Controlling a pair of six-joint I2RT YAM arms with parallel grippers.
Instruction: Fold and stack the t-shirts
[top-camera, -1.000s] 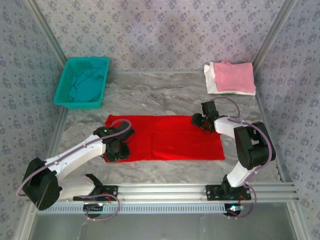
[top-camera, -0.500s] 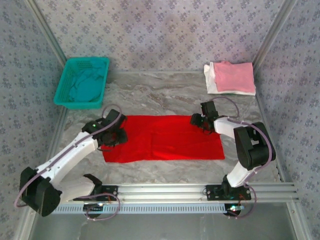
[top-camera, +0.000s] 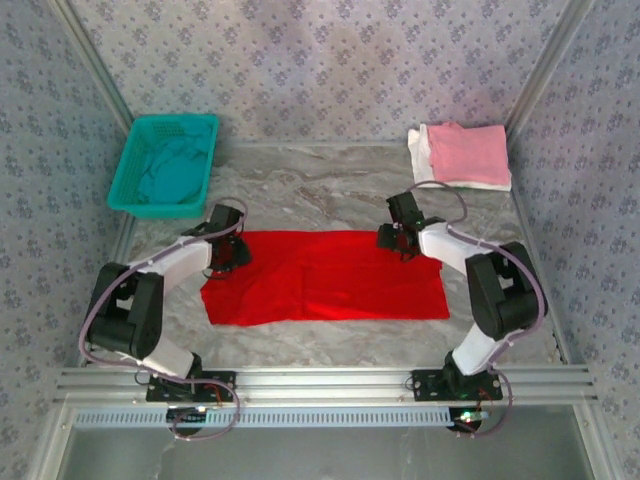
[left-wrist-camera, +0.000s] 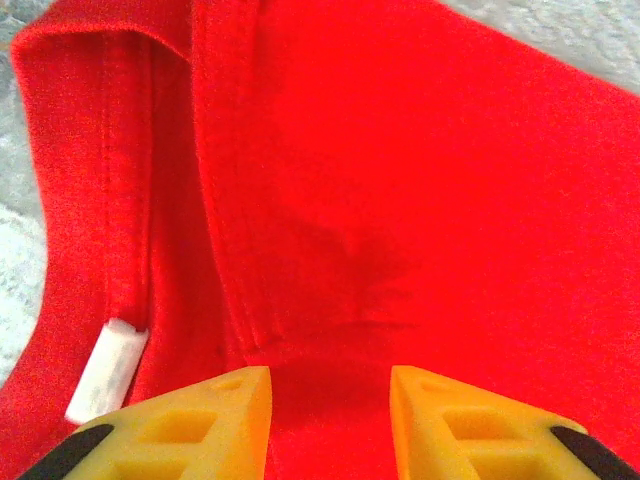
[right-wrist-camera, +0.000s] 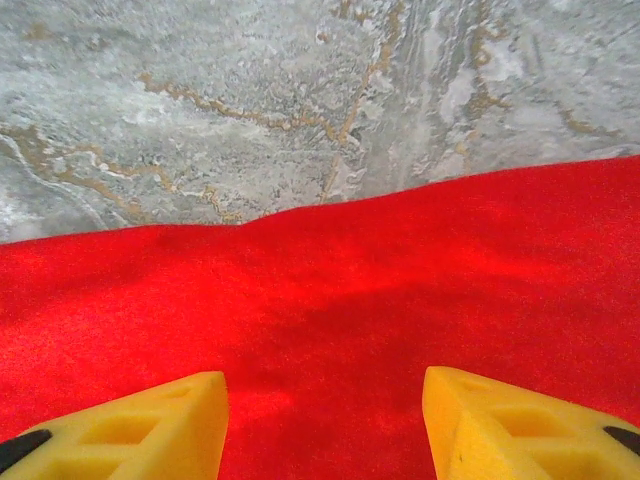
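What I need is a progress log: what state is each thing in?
Red t-shirt, folded in half lengthwise, flat on the table.
White t-shirt, folded, bottom of stack.
Pink t-shirt, folded, top of stack.
Basket, upright.
Teal t-shirt, crumpled inside it.
Left gripper, jaws open over red cloth.
Right gripper, jaws open over red cloth.

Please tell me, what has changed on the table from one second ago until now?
The left gripper moved from the near left part of the red t-shirt to its far left corner, and its arm folded in. The right gripper shifted slightly farther away. Nothing was visibly gripped or released. The shirt, the pink and white stack and the teal basket stayed in place.
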